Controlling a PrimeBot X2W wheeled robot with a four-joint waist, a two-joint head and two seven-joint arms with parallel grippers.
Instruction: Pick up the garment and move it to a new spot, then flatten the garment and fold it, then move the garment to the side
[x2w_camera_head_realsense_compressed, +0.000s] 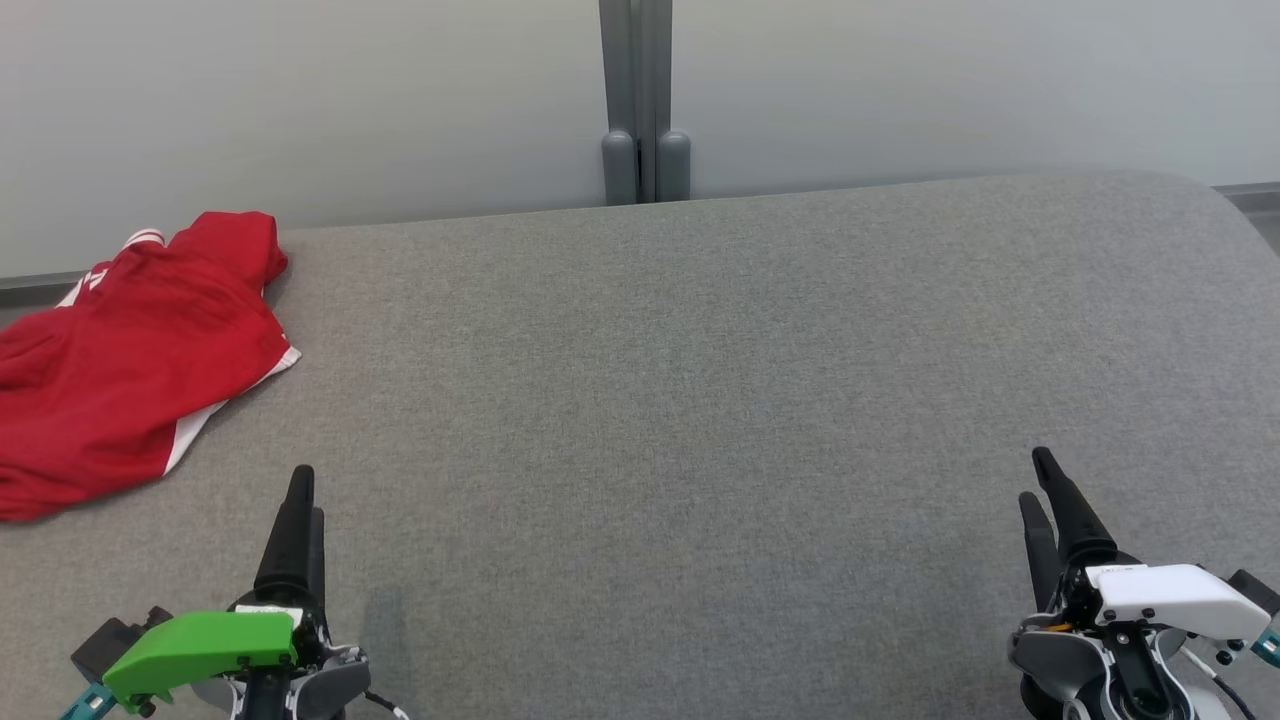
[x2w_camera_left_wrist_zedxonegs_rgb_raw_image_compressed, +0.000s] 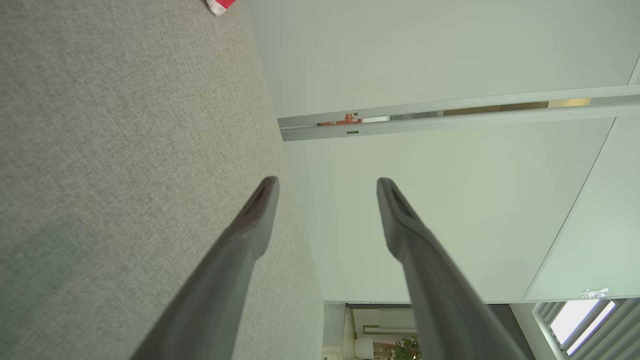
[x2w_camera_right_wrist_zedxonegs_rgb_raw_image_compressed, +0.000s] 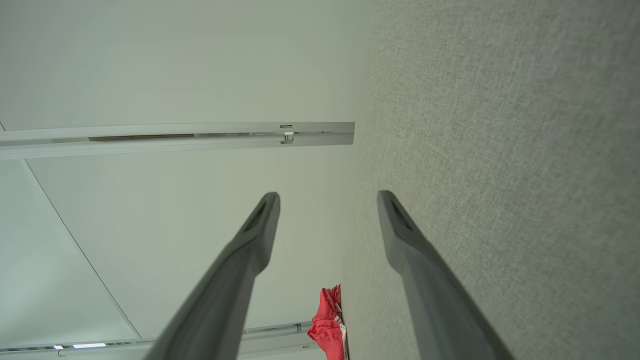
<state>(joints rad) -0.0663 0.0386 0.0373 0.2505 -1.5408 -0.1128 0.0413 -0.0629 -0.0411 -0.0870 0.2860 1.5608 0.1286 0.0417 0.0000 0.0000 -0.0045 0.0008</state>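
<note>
The garment is red with white trim and lies crumpled at the far left of the grey table, partly cut off by the head view's left edge. A corner of the garment shows at the top of the left wrist view, and the garment appears low in the right wrist view. My left gripper hovers near the front edge, below and to the right of the garment, open and empty. My right gripper stands at the front right, far from the garment, open with nothing between its fingers.
The grey fabric table spreads wide between the two grippers. A pale wall runs behind it, with a grey post at the table's back edge. The table's right back corner is rounded.
</note>
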